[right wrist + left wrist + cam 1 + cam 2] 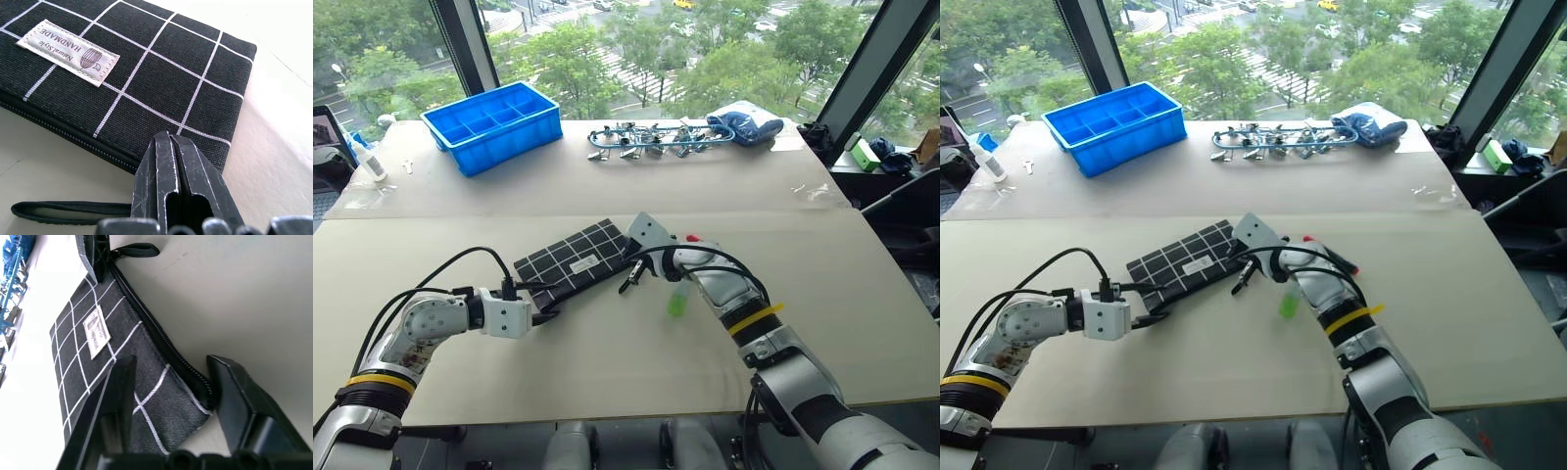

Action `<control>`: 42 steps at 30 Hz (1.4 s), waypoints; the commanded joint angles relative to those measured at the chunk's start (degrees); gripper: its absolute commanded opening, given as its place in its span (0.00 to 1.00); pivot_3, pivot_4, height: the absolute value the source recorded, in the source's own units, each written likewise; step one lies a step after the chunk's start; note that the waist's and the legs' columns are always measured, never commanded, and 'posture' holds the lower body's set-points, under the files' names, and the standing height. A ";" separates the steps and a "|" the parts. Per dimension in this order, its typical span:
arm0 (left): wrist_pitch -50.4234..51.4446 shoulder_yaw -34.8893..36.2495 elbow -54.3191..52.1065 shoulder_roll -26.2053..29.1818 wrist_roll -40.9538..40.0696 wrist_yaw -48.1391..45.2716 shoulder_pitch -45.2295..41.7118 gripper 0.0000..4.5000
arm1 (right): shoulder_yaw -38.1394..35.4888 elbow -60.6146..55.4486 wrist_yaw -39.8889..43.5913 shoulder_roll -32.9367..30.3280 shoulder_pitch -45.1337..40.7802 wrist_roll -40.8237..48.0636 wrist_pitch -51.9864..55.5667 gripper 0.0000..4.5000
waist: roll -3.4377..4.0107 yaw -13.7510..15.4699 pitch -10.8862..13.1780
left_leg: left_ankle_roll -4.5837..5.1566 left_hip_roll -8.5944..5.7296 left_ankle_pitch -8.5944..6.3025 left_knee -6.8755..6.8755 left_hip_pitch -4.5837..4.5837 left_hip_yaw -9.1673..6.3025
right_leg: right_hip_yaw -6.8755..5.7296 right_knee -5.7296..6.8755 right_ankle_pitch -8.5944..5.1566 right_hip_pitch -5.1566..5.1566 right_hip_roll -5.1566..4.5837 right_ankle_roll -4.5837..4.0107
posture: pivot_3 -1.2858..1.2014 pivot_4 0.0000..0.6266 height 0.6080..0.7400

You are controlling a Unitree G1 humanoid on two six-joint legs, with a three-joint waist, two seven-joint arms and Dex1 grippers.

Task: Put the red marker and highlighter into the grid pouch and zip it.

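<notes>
2 pincers meet the flat black white-gridded fabric pouch [574, 258] mid-desk: left pincer [546, 311] straddles its corner, fingers almost shut; right pincer [628, 281] closed at its zip end.

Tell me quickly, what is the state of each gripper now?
Left gripper: almost shut, fingers either side of the grid pouch corner.
Right gripper: shut; whether it holds the zip strap cannot be told.
</notes>
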 commanded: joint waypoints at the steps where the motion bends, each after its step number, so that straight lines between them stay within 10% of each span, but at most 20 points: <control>1: 0.05 0.61 0.80 -0.70 -2.36 -1.09 -0.64 0.01 | -0.99 -1.93 0.37 -0.90 0.67 0.04 1.02 0.00 | 0.00 0.02 0.00 | 0.00 0.00 0.00 0.00 -0.01 0.00 | 0.00 0.00 0.00 -0.01 0.00 0.00 | 0.52 0.24 1.00; 7: 1.33 1.46 1.10 -2.31 -4.76 -1.61 -1.34 0.01 | -3.61 -5.56 2.39 -0.63 2.17 3.89 3.03 0.00 | 0.00 0.19 0.00 | 0.01 0.00 0.00 0.02 -0.12 -0.04 | -0.02 -0.05 0.00 -0.03 -0.03 0.04 | 0.52 0.24 1.00; 17: 8.00 4.16 -3.30 -4.06 -10.72 -2.84 -0.31 0.00 | -22.73 -19.93 2.35 -0.67 -1.51 24.11 25.43 0.68 | -0.01 0.06 0.02 | 0.00 -0.01 0.01 0.08 -0.75 -0.05 | 0.01 0.01 0.05 -0.66 0.02 0.08 | 0.52 0.24 1.00; 28: 35.12 9.07 -22.60 -5.37 -21.61 -1.39 -0.01 0.00 | -21.32 -33.81 -1.33 -12.58 8.87 25.88 31.32 0.68 | -0.03 0.01 0.02 | 0.08 -0.09 -0.04 0.10 -0.97 -0.18 | 0.01 -0.12 0.14 -0.64 0.02 0.27 | 0.52 0.24 1.00; 42: 43.97 10.26 -27.43 -7.19 -20.96 -0.56 -0.29 0.00 | -18.80 -26.23 -12.10 -5.31 8.26 21.59 27.97 0.68 | -0.05 0.07 0.03 | 0.03 -0.11 0.00 0.12 -0.90 -0.10 | 0.16 -0.17 0.13 -0.68 0.08 0.26 | 0.52 0.24 1.00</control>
